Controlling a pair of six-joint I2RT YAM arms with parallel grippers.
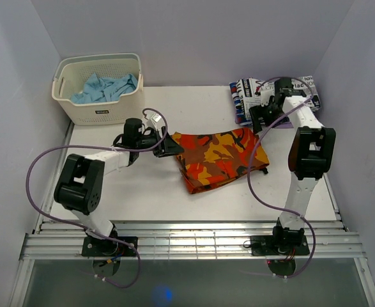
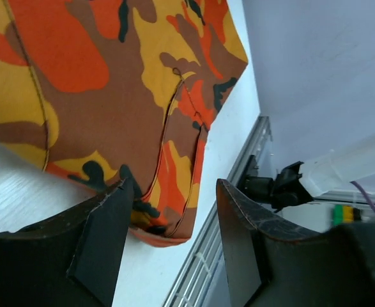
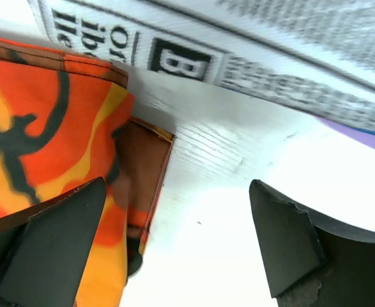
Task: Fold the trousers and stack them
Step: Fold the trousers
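Observation:
Folded orange, yellow and brown camouflage trousers lie flat on the white table's middle. My left gripper is open and empty at their left edge; in the left wrist view the gripper hovers over a corner of the trousers. My right gripper is open and empty just past their far right corner; in the right wrist view the gripper is over bare table with the trousers at its left finger. A folded black-and-white printed garment lies at the back right, over something purple.
A cream basket holding blue cloth stands at the back left. Grey walls close in the table on three sides. A metal rail runs along the near edge. Purple cables loop from both arms.

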